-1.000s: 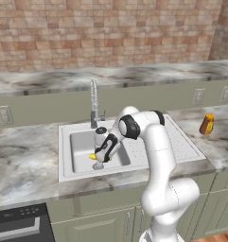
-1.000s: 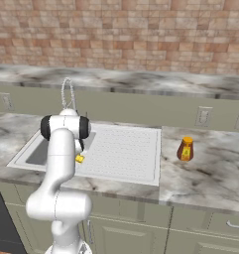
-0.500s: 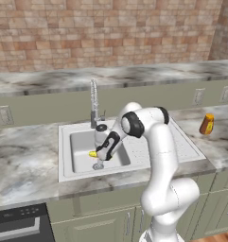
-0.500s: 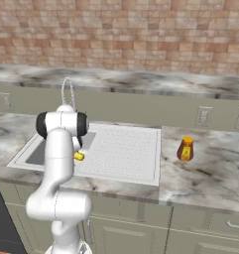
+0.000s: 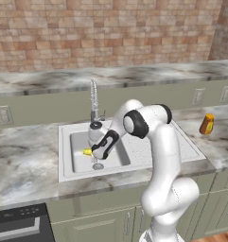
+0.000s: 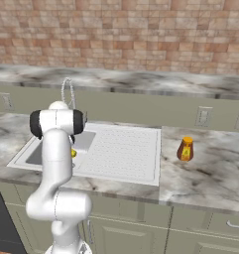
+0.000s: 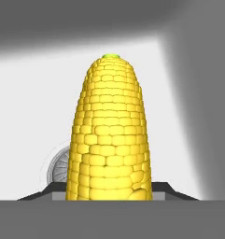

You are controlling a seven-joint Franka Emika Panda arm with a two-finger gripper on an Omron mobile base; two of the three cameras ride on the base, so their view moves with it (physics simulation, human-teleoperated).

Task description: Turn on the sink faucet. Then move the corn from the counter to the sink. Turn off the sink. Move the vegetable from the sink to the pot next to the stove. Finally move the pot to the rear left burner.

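Over the sink [image 5: 68, 163] basin, corn [image 7: 111, 135] clamped between fingers [image 7: 109, 189], tips mostly hidden.

A home kitchen (a rendered one): a marble-patterned counter [image 5: 25, 165] carries an inset white sink [image 5: 134, 160] with a ribbed drainboard and a tall spring-neck faucet [image 5: 93, 101]; grey-green cabinet doors [image 6: 128, 233] run beneath, a brick wall [image 5: 106, 33] rises behind, wall outlets [image 6: 204, 117] sit above the worktop, and 1 small amber bottle [image 6: 185, 149] stands on the counter
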